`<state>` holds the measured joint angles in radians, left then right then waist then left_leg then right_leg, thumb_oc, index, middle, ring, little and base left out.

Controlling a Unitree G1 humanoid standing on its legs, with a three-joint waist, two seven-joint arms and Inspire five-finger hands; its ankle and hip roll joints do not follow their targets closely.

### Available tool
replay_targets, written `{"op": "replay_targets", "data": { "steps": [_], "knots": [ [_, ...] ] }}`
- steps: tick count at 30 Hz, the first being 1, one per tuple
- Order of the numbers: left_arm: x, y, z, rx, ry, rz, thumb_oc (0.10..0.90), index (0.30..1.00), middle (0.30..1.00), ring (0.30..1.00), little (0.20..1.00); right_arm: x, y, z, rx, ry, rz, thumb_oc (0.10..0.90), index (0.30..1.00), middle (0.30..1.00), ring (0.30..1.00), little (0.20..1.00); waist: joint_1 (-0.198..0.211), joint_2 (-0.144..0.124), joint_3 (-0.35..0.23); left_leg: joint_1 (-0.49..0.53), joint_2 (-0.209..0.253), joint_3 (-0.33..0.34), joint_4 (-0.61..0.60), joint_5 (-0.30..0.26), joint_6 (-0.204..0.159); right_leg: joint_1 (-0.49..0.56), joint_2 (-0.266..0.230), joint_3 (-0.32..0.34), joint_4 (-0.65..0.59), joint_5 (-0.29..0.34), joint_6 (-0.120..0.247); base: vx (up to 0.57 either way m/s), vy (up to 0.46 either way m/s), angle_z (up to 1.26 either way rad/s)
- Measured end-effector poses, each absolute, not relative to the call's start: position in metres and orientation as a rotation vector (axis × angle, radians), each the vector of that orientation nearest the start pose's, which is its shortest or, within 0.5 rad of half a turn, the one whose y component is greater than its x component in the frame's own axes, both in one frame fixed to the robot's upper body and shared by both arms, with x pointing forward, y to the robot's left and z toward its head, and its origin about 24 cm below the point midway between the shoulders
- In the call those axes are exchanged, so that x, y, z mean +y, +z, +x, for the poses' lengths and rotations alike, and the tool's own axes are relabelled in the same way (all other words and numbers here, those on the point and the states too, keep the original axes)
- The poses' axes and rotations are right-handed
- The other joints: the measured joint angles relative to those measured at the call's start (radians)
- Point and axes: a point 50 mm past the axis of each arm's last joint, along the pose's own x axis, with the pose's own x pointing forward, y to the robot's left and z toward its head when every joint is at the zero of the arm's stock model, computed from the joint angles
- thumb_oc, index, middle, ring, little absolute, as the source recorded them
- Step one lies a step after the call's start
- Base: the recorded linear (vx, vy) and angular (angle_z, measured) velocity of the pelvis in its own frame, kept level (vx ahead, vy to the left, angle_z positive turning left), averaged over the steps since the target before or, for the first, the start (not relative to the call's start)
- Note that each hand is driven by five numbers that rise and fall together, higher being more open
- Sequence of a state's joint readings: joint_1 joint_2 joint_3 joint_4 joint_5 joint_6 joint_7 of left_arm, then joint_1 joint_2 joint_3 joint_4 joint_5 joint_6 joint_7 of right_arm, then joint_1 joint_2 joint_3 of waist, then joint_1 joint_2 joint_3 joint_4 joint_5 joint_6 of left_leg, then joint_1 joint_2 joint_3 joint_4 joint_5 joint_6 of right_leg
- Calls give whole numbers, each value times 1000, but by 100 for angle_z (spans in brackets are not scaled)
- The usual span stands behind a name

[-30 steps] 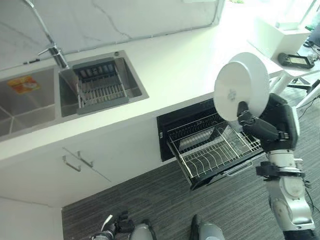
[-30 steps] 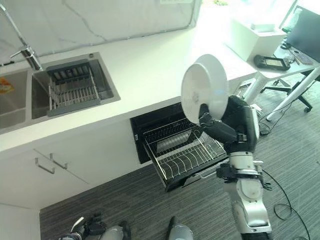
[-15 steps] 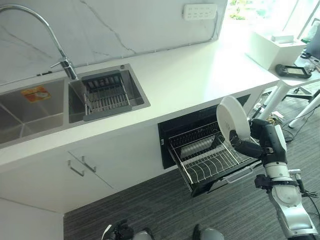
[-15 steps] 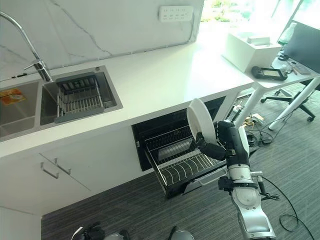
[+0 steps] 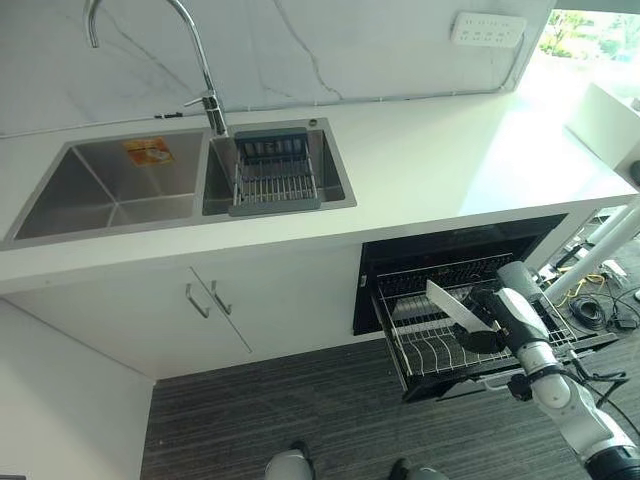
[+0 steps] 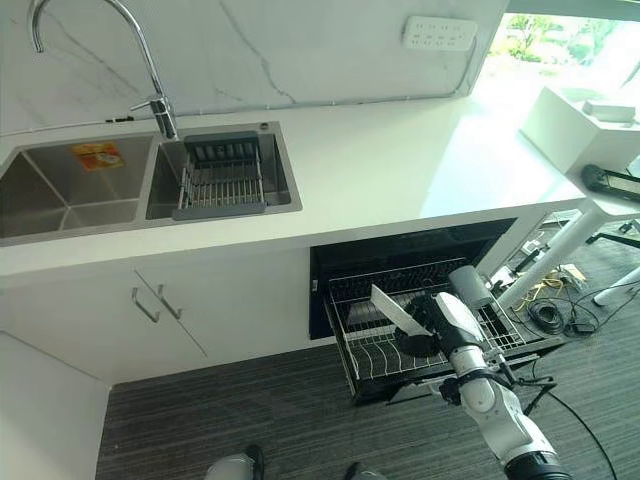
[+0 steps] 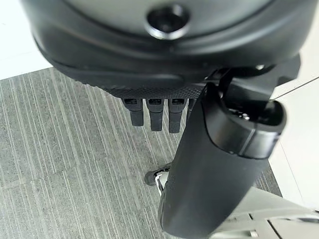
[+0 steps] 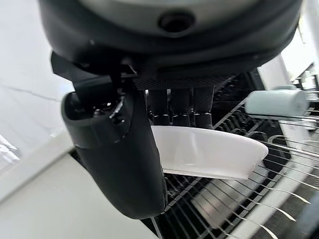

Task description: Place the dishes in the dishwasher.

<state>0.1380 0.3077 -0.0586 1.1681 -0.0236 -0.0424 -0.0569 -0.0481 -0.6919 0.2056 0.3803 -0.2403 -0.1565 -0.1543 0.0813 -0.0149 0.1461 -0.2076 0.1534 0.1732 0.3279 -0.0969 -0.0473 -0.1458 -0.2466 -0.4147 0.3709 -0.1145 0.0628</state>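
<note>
My right hand (image 5: 492,326) is shut on a white plate (image 5: 447,304), thumb (image 8: 124,159) on one face and fingers (image 8: 182,107) behind the other. The plate (image 8: 209,149) is tilted, just above the wires of the dishwasher's pulled-out rack (image 5: 430,355), near the rack's middle. The rack (image 6: 372,352) sticks out of the open dishwasher (image 6: 400,255) under the white counter (image 5: 440,170). A pale grey cylinder (image 8: 276,102) lies toward the back of the rack beside the hand. My left hand (image 7: 149,112) hangs relaxed over the grey carpet and holds nothing.
A double steel sink (image 5: 120,185) with a tall tap (image 5: 205,95) is set in the counter, with a grey drainer basket (image 5: 275,180) in its right basin. White cabinet doors (image 5: 215,300) stand left of the dishwasher. Table legs (image 5: 605,245) and cables (image 6: 555,315) are at the right.
The camera has shifted. My right hand has brought the plate down from above counter height to just over the rack, and the plate now stands more upright.
</note>
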Motion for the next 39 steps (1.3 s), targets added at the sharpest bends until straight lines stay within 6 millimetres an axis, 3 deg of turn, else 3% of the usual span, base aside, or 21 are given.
{"op": "replay_targets", "data": {
  "steps": [8, 11, 14, 17, 20, 21, 24, 30, 31, 39],
  "knots": [
    [273, -152, 54, 1259, 48, 302, 800, 900, 900, 900, 900, -281, 13, 270, 217, 37, -1099, 400, 300, 300, 300, 300, 33, 2, 7, 7, -3, -16, -2, 0, -1, 16, 0, -12, -1, -10, 9, 43, -17, 5],
    [274, -149, 64, 1229, 34, 320, 800, 900, 900, 900, 900, -287, 18, 283, 241, -14, -1134, 400, 300, 300, 300, 300, 60, 17, 30, -4, -9, -29, -2, 4, 2, 15, -5, -26, 0, -10, 9, 29, -16, 13],
    [276, -146, 74, 1198, 28, 330, 800, 900, 900, 900, 900, -293, 27, 298, 257, -44, -1176, 400, 300, 300, 300, 300, 62, 35, 56, -26, -18, -46, -2, 12, 3, -2, -13, -43, 6, -10, 6, -22, -6, 18],
    [277, -142, 91, 1156, 27, 341, 800, 900, 900, 900, 900, -306, 49, 316, 250, -115, -1209, 400, 300, 300, 300, 300, 97, 63, 108, -85, -25, -57, 1, 44, 5, -56, -22, -47, 30, -6, -1, -184, -24, 11],
    [273, -134, 124, 1075, -15, 378, 800, 900, 900, 900, 900, -326, 94, 340, 230, -237, -1265, 400, 300, 300, 300, 300, 110, 100, 183, -162, -31, -75, -4, 78, 7, -136, -30, -66, 49, 6, -17, -96, -23, 20],
    [273, -132, 129, 1063, -12, 375, 800, 900, 900, 900, 900, -327, 100, 343, 231, -255, -1267, 400, 300, 300, 300, 300, 121, 107, 204, -168, -32, -77, -8, 90, 9, -143, -30, -66, 56, 7, -19, -69, -33, 7],
    [277, -127, 138, 1025, 4, 362, 800, 900, 900, 900, 900, -321, 121, 357, 192, -258, -1279, 400, 300, 300, 300, 300, 131, 103, 268, -182, -34, -80, -26, 105, 6, -163, -29, -65, 56, 7, -24, -107, -1, 5],
    [272, -120, 152, 946, 3, 335, 800, 900, 900, 900, 900, -322, 130, 362, 211, -248, -1277, 408, 312, 312, 312, 312, 142, 97, 271, -180, -35, -77, -39, 99, 8, -165, -29, -61, 43, 5, -21, -39, 15, -1],
    [271, -119, 154, 933, 6, 323, 800, 900, 900, 900, 900, -322, 130, 362, 222, -240, -1273, 800, 900, 900, 900, 900, 142, 97, 271, -180, -35, -77, -40, 99, 8, -166, -29, -61, 42, 6, -21, -33, 12, -1],
    [269, -113, 163, 891, 6, 305, 800, 900, 900, 900, 900, -334, 108, 353, 447, -110, -1139, 800, 900, 900, 900, 900, 137, 86, 270, -171, -29, -74, -48, 106, 3, -155, -14, -61, 22, 19, -22, -7, -22, -2]
  ]
}}
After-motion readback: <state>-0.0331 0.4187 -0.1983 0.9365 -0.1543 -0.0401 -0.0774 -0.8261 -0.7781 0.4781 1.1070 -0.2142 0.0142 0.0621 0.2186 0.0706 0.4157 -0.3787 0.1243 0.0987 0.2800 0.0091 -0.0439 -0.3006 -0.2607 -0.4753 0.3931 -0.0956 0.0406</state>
